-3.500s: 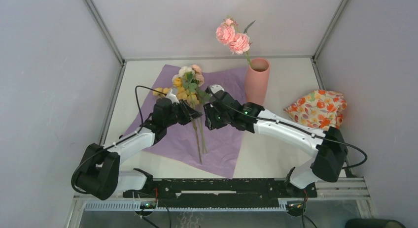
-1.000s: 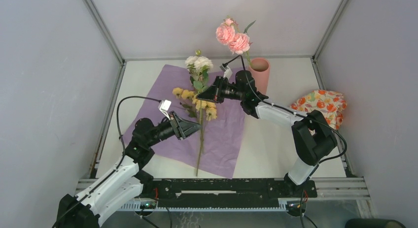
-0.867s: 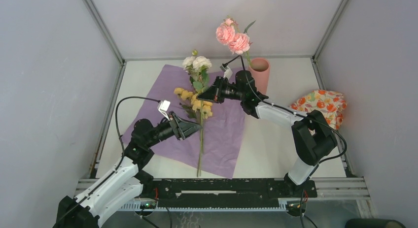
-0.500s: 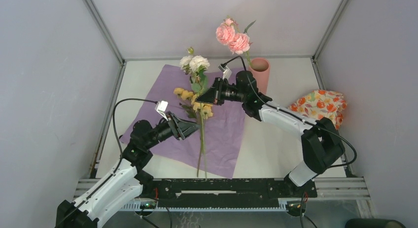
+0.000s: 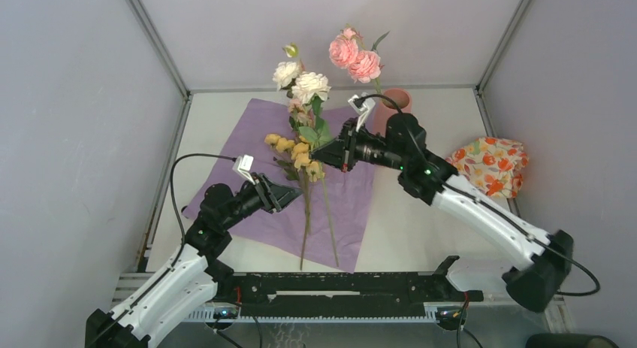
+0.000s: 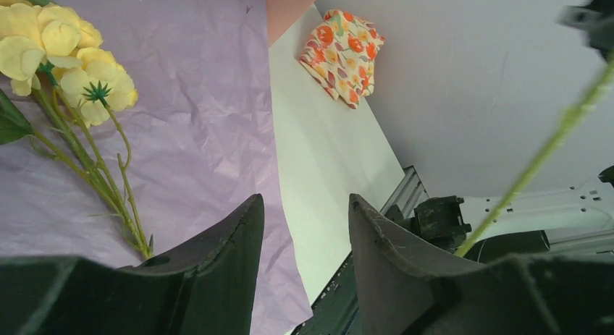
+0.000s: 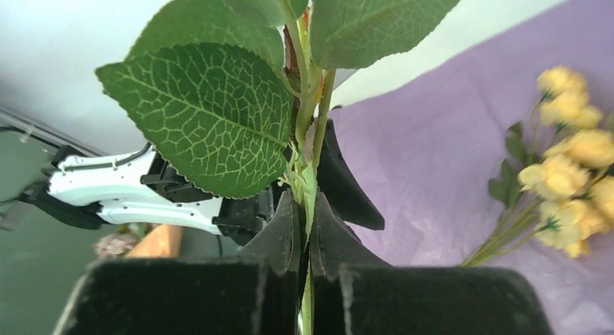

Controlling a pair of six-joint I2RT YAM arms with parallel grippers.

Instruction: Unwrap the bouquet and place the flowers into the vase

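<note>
While the right gripper (image 5: 323, 152) is pinched tight on the leafy stem (image 7: 307, 136) of the white roses (image 5: 300, 79), they hang in the air over the purple paper (image 5: 240, 137), heads up and stem end trailing toward the sheet's near edge. Left gripper (image 5: 289, 196) is half-spread with nothing between its fingers, over the paper just beside the stems of the yellow flowers (image 5: 297, 152), which lie flat on the sheet. Vase (image 5: 389, 107) stands upright at back right, partly behind the right arm, with pink roses (image 5: 354, 56) in it. Orange-flowered cloth bundle (image 5: 488, 164) sits on the table (image 5: 421, 228) at right, well apart.
</note>
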